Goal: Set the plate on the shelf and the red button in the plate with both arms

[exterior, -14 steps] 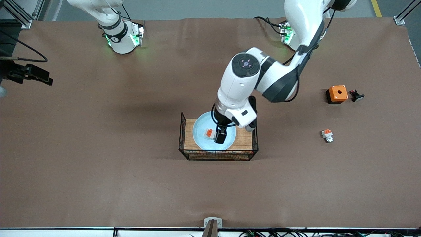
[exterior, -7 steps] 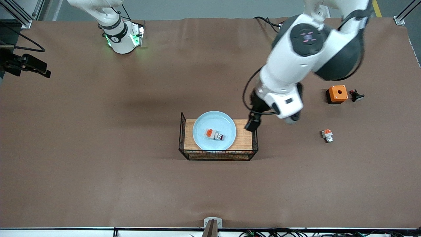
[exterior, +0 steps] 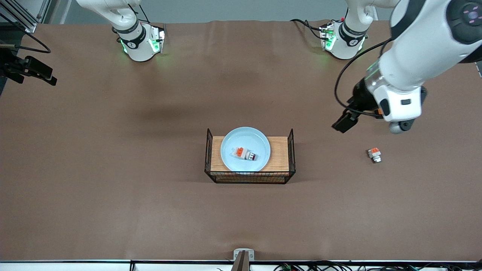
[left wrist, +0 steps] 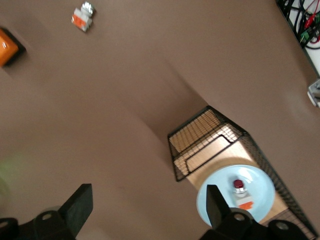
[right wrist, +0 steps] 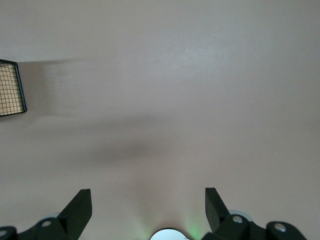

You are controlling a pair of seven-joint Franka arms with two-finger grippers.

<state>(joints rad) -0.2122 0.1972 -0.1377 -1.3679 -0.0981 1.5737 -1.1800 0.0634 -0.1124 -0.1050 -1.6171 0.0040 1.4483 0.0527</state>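
The pale blue plate [exterior: 230, 144] lies on the wooden tray [exterior: 280, 151] in the middle of the table. The red button [exterior: 246, 153] lies on its side on the plate. The left wrist view shows the plate [left wrist: 260, 186] and the red button [left wrist: 239, 186] too. My left gripper [exterior: 344, 122] is open and empty, up over bare table between the tray and the left arm's end; its own view [left wrist: 147, 202] shows the jaws wide apart. My right gripper [right wrist: 147, 205] is open and empty, waiting high at the right arm's end [exterior: 35, 71].
The tray has black wire mesh walls [left wrist: 200, 137]. A similar white-and-orange part with a silvery cap [exterior: 374, 154] lies toward the left arm's end, also in the left wrist view [left wrist: 82, 17]. An orange box [left wrist: 7, 46] lies near it, hidden under my left arm in the front view.
My left gripper left the red button on the plate, rose and swung away toward the left arm's end. The right gripper drifted slightly toward the bases.
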